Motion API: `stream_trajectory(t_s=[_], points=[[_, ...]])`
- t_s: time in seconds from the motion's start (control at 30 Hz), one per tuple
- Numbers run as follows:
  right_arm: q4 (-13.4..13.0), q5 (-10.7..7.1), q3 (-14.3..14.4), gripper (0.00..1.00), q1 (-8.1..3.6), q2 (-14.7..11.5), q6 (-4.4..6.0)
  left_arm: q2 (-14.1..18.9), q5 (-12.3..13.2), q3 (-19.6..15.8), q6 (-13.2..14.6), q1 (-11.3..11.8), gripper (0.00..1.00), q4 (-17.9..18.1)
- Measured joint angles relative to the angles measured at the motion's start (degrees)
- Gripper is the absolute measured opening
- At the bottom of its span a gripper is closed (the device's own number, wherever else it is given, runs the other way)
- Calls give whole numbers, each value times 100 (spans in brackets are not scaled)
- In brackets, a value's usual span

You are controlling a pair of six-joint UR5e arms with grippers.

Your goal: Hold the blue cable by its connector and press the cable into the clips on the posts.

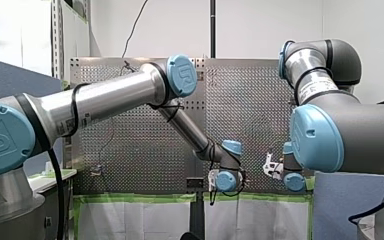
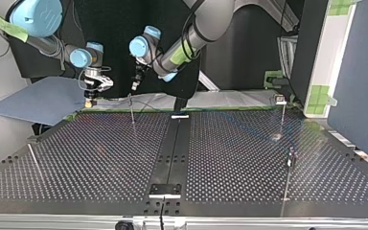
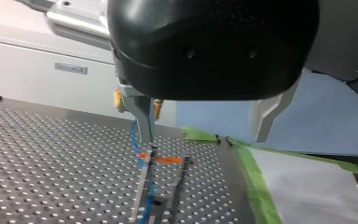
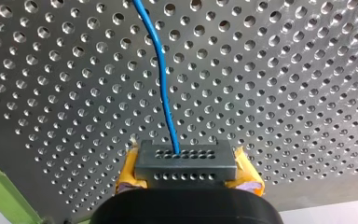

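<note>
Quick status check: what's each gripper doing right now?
Left gripper: open, holding nothing.
Right gripper: shut on the connector of the blue cable.

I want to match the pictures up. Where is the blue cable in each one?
Right wrist view: the blue cable runs ahead from the connector in my right tool.
Left wrist view: it drops along a post.
Top view: too thin to tell; my right tool is at the view's left, over the far edge of the perforated table.
Front view: I cannot see it.
Shared landmark: that perforated table.
</note>
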Motion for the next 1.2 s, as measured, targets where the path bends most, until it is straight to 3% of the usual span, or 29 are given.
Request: stream_trajectory(t_s=[0.2, 0.5, 1.2], points=[[11, 0, 0, 0, 5, 0, 20, -209, -9, 264, -1, -12, 100, -208], [-1, 0, 1, 0, 10, 0, 40, -243, -81, 597, 20, -24, 100, -242], [-1, 0, 0, 0, 24, 0, 68, -244, -130, 629, 52, -47, 100, -234]])
